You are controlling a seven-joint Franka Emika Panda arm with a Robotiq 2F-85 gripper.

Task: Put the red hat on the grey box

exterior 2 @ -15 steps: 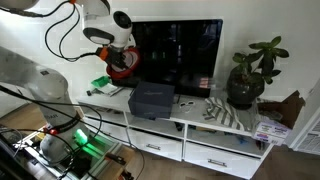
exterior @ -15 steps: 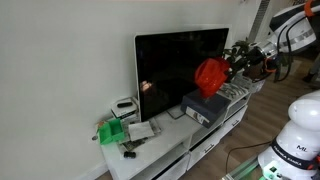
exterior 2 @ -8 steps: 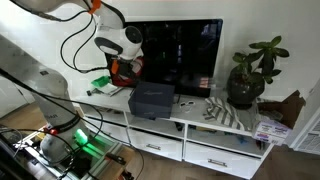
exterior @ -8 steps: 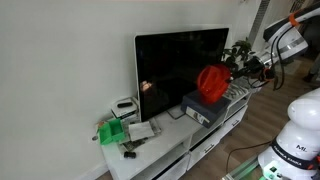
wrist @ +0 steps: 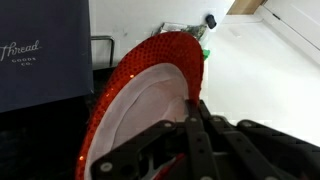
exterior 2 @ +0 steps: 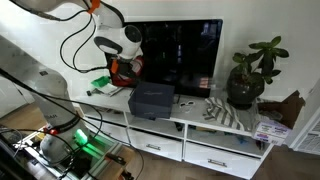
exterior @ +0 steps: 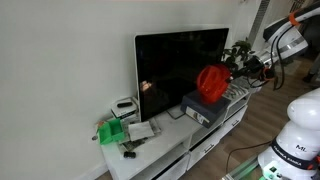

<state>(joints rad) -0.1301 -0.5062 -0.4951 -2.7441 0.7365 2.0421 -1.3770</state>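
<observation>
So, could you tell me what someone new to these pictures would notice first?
The red hat catches the eye first, bright against the dark television and held in the air by the gripper, which is clamped on its brim. Close by, on the white cabinet, lies the grey box. A potted plant stands towards the cabinet's far end.

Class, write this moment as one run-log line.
phase: carry | hand: shut on red hat | grey box: hat not yet on it
</observation>
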